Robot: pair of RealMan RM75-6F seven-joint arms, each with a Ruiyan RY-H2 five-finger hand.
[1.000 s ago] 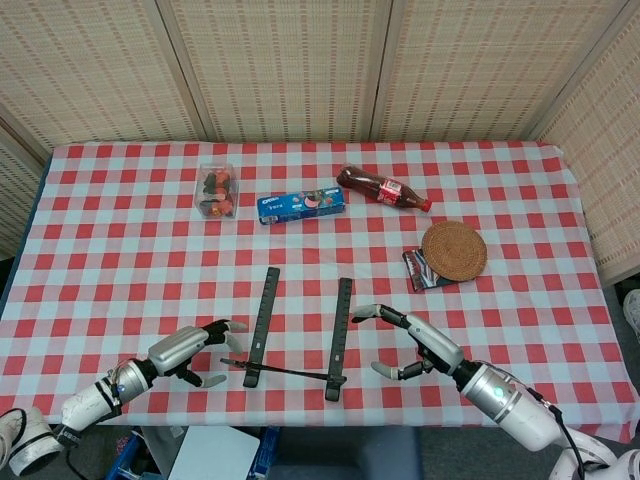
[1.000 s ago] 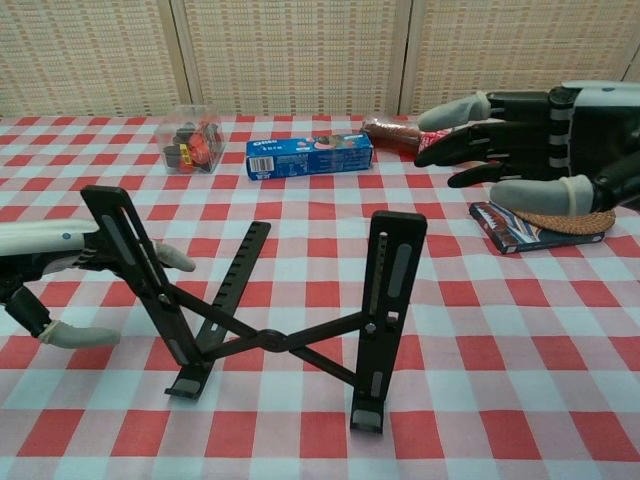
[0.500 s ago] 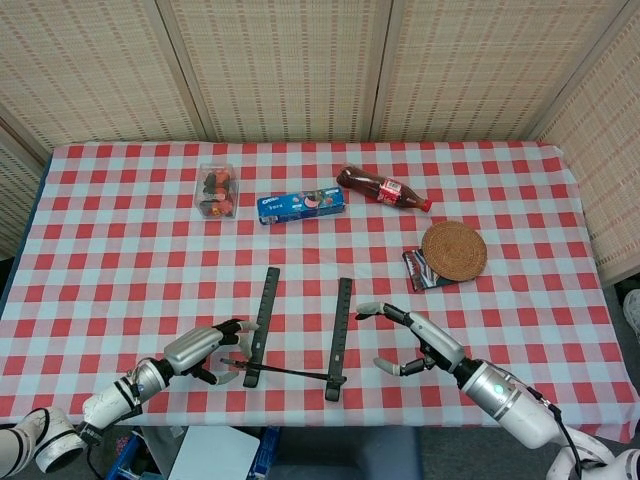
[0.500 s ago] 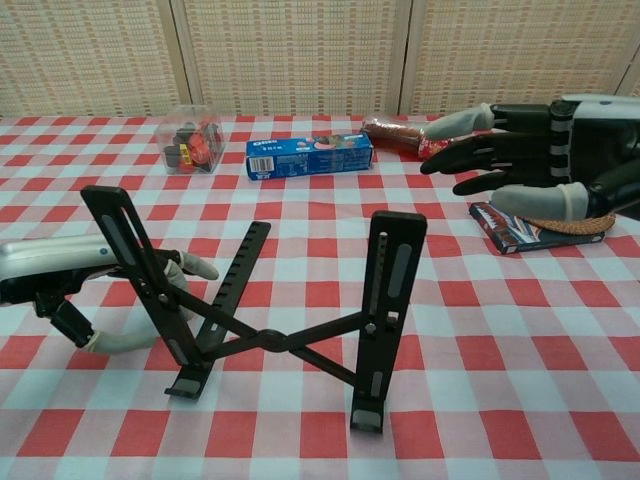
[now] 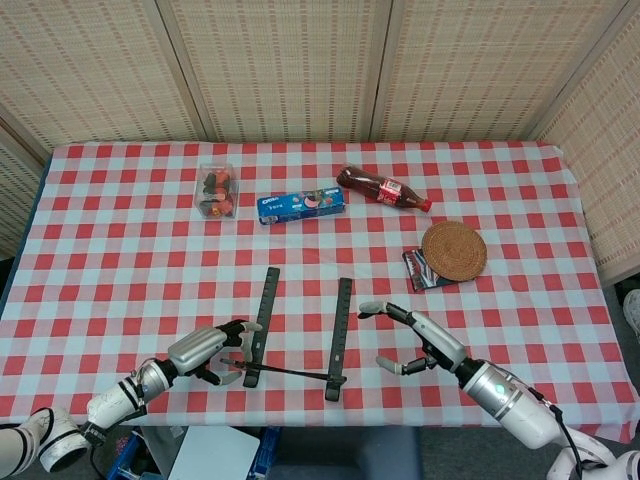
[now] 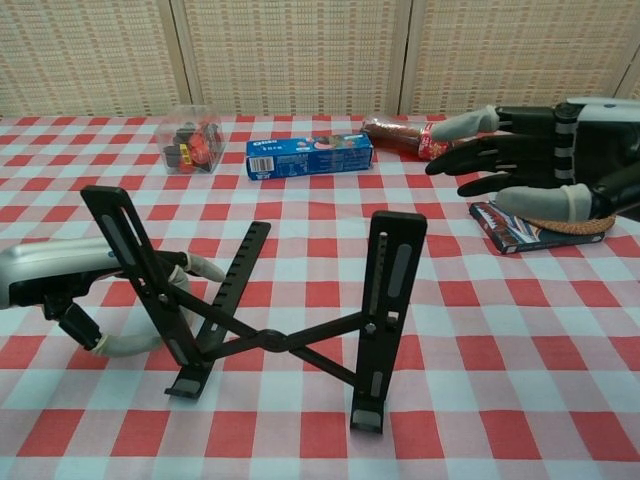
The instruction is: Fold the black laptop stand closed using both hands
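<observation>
Stand [image 5: 300, 335] open, upright on desk [image 5: 120, 260] near front edge. Left hand [image 5: 205, 352] just beside stand's left rail, fingers apart, curled around it; contact unclear. Right hand [image 5: 415, 340] near stand's right rail, fingers spread, holding nothing.

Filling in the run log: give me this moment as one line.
stage: reaching | black folding laptop stand: open on table | left hand: open, at stand's left rail | right hand: open, clear of stand

Your left hand [image 5: 205, 350] sits just left of the laptop stand [image 5: 300, 335]; your right hand [image 5: 420, 340] lies to its right, apart.
</observation>
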